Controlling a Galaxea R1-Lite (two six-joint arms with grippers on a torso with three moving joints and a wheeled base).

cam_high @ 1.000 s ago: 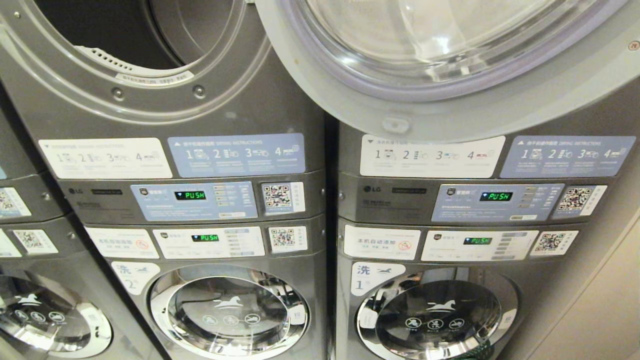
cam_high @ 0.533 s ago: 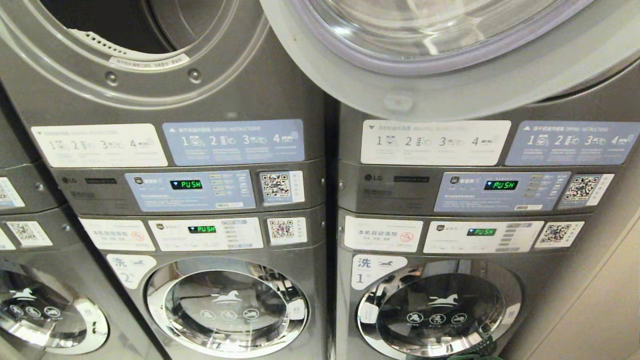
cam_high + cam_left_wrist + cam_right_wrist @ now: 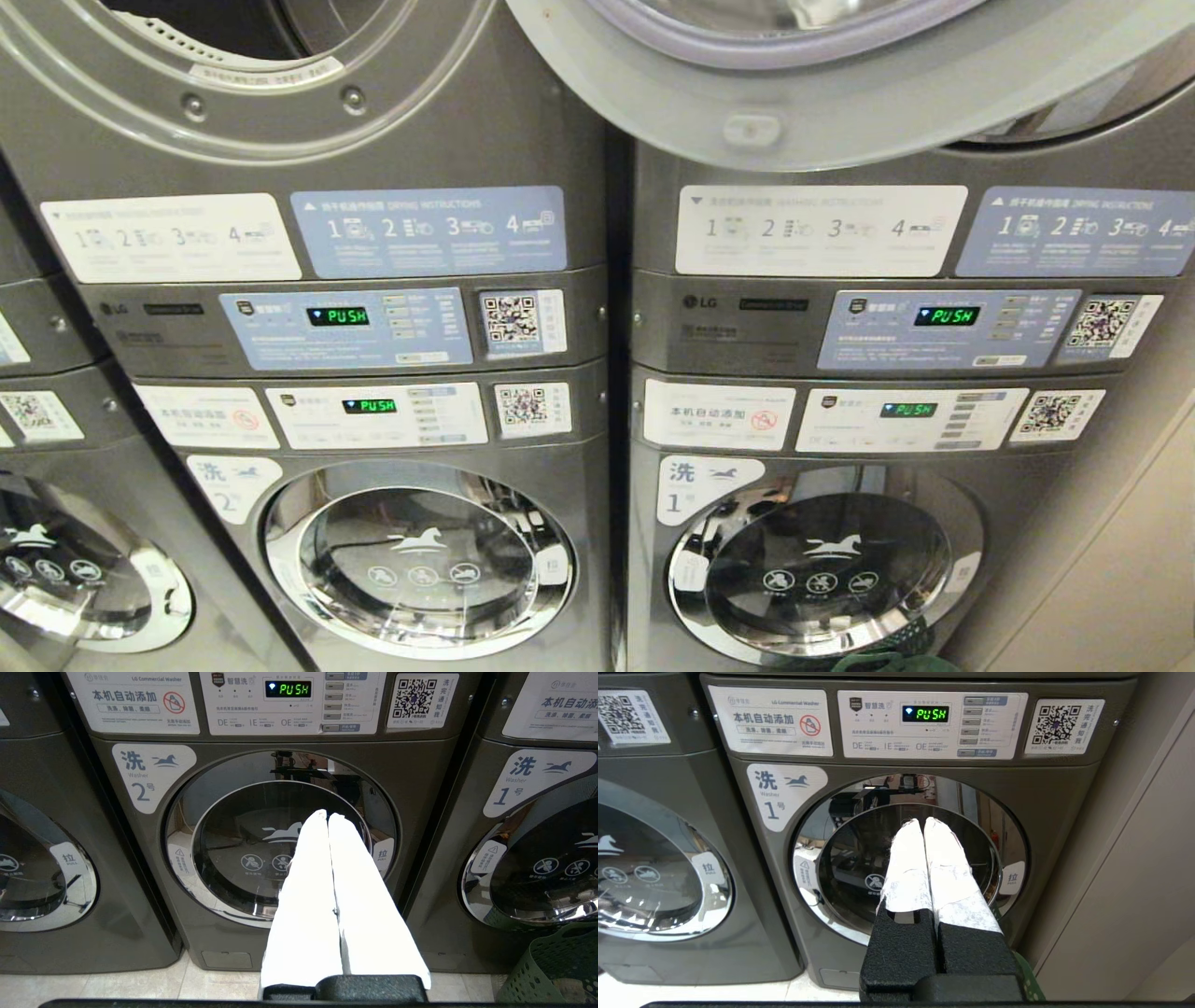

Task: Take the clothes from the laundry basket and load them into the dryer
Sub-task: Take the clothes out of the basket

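Two stacked grey laundry units are seen side by side in the head view, each with a dryer above and a washer below. The dryer opening (image 3: 224, 37) of the left unit is uncovered, and its round door (image 3: 840, 84) is swung across the top of the right unit. Washer number 2 (image 3: 280, 835) is faced by the left tool (image 3: 328, 816), whose white-wrapped fingers are pressed together with nothing between them. Washer number 1 (image 3: 906, 858) is faced by the right tool (image 3: 923, 820), likewise closed and empty. The green perforated laundry basket (image 3: 551, 966) is set on the floor just in front of washer number 1; clothes inside it cannot be made out. All four displays are lit with PUSH.
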